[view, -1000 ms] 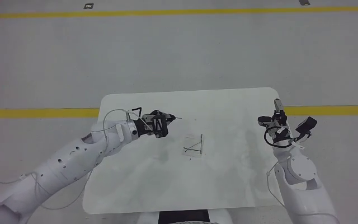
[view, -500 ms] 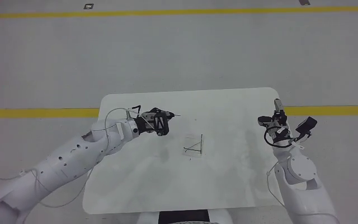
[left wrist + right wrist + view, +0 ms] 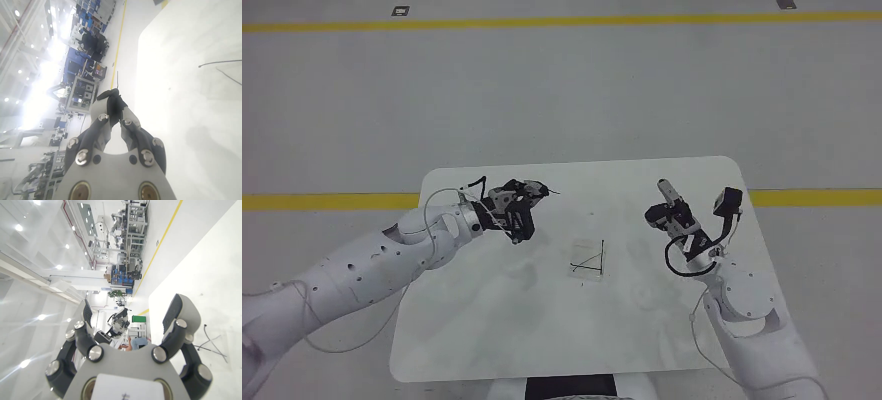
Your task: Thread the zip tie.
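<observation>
1. At about ten o'clock on the tabletop [image 3: 542,335], the left arm's jaws were pinched shut on a thin black zip tie [image 3: 117,81], its tip poking out past them
2. Near the middle lay the loose zip ties [image 3: 591,262], crossed over one another, with nothing touching them
3. At about two o'clock, the right arm's jaws stood wide apart and held nothing
4. By my judgement, one tie was picked up but no loop was formed; feeding tail through head was yet to do
5. The tabletop was white and faintly smudged; around it was pale floor with yellow lines [image 3: 562,21], and racks stood beyond
</observation>
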You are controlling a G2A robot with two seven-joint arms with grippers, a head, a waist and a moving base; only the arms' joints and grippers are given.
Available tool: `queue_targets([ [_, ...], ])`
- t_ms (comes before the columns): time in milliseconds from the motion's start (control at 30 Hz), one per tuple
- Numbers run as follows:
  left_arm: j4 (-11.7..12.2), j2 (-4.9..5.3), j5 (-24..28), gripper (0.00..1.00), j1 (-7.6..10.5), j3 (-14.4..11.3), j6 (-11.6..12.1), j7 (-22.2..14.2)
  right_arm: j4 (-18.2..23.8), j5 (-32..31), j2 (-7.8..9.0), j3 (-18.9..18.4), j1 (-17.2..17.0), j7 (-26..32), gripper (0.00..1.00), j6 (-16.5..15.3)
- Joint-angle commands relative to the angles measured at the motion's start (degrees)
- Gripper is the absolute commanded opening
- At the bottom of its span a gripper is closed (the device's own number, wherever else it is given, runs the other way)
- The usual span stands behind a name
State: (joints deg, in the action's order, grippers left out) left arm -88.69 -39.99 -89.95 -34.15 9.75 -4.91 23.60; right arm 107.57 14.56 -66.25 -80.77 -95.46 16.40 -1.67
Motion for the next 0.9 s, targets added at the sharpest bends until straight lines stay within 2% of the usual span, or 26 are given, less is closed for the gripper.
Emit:
queue_targets([
  [0,0.1,0.0,0.0,0.0,0.02,0.0,0.2,0.3,-0.1,-0.2,0.01,0.2,0.1,0.8,1.0,-0.4],
  [267,0.1,0.0,0.0,0.0,0.02,0.0,0.2,0.3,-0.1,-0.2,0.01,0.2,0.1,0.8,1.0,-0.4],
  [333,0.2,-0.11,0.0,0.0,-0.02,0.0,0.0,-0.9,-0.1,-0.2,0.01,0.2,0.1,0.8,1.0,-0.4],
  [433,1.0,-0.09,0.0,0.0,0.96,0.0,-0.3,4.7,0.0,-0.4,0.14,1.2,1.0,5.5,1.0,1.2],
  [600,3.7,0.29,0.0,0.0,2.32,0.0,1.5,16.8,-0.8,3.0,0.08,3.0,4.2,11.7,1.0,5.8],
  [800,6.2,0.32,0.0,0.0,2.33,0.0,0.1,28.5,-3.5,7.3,-0.26,4.9,7.5,14.0,1.0,9.6],
  [867,6.9,0.16,0.0,0.0,1.95,0.0,-0.8,34.1,-4.6,9.9,-0.41,5.1,8.3,14.5,1.0,10.7],
])
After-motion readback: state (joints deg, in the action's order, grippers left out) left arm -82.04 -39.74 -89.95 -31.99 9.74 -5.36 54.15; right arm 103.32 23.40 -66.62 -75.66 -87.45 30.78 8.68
